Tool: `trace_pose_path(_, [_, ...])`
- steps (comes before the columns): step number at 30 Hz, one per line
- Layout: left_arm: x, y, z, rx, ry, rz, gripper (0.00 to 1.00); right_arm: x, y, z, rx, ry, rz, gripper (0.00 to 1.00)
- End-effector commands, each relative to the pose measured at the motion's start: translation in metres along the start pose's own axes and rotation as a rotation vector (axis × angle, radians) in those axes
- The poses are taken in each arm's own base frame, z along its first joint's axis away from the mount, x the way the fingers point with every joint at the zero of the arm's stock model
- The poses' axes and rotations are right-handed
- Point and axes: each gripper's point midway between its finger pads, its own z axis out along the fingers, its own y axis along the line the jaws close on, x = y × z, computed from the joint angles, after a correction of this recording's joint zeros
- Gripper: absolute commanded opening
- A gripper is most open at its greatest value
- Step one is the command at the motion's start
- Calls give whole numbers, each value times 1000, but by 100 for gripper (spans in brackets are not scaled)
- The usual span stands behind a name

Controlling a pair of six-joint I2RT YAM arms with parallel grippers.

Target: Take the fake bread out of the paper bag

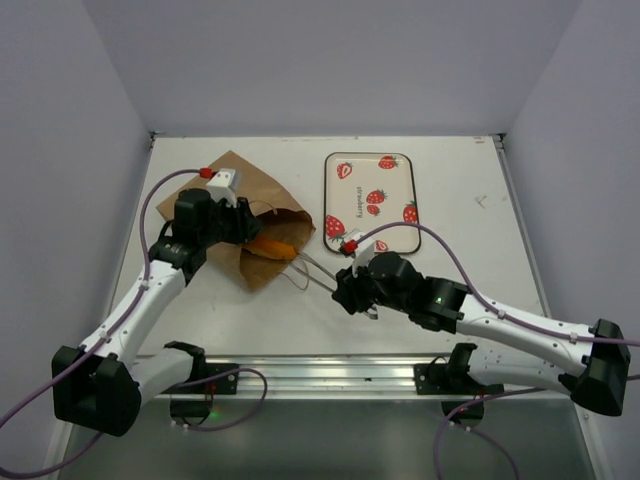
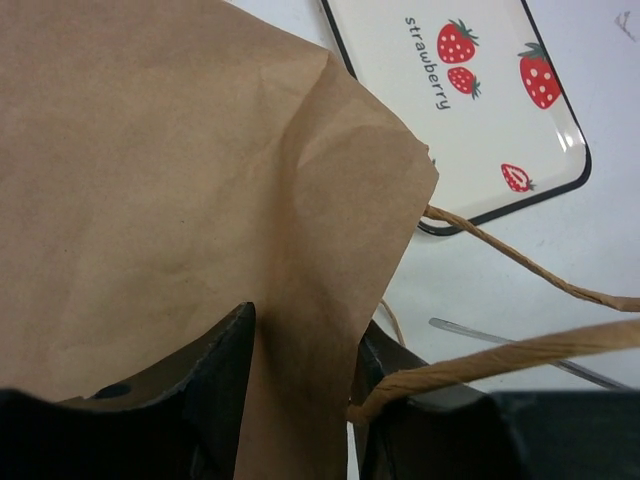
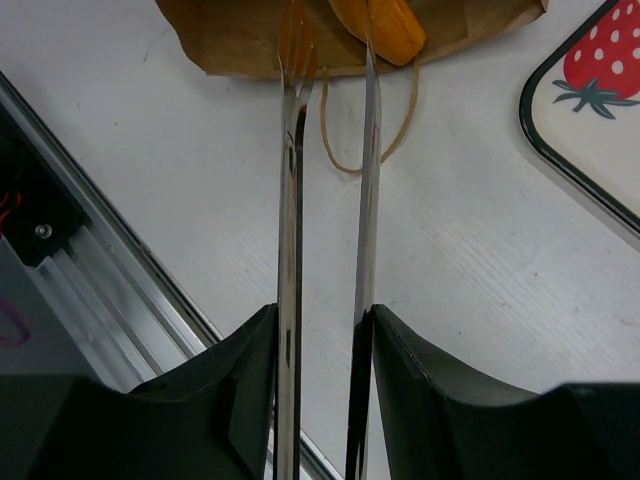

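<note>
White arm links (image 1: 135,300), black joints (image 1: 400,280), lilac cables (image 1: 450,250), red connectors (image 1: 206,172), green LED (image 1: 438,296).

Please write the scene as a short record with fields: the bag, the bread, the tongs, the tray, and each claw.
paper bag: lies on the table, left of the tray, mouth toward the right arm
fake bread: one orange piece shows at the bag's mouth
tongs: metal, tips at the bag's mouth by the bread; a pinch cannot be confirmed
tray: strawberry print, right of the bag
left claw: open, jaws on either side of the bag's paper edge
right claw: part open, the tongs between its jaws
</note>
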Motion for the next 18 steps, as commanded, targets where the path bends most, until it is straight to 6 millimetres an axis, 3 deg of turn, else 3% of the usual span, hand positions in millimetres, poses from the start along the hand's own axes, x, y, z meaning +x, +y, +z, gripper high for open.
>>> trace_pose_path(1, [-8,-11,-7,45,-47,14,47,-37,11,-2,-36,-96,-31,45])
trace_pose_path(3, [-5,-13,-9,60,-30,23,48,-39,10,2,-26,-92,-44,47])
trace_pose_path(5, [-2,-17,-11,81,-17,27,58,-40,10,5,-22,-87,-58,47])
trace_pose_path(6, [-2,-19,-13,90,-17,27,66,-40,10,7,-20,-80,-64,47])
trace_pose_path(7, [-2,-20,-14,97,-18,25,84,-41,11,9,-21,-79,-67,47])
trace_pose_path(8, [-1,-22,-15,104,-16,24,86,-40,10,11,-19,-74,-72,48])
trace_pose_path(9, [-2,-23,-17,108,-21,26,98,-43,10,12,-15,-78,-81,49])
trace_pose_path(18, [-5,-28,-38,102,-39,42,100,-48,8,35,-10,-39,-123,52])
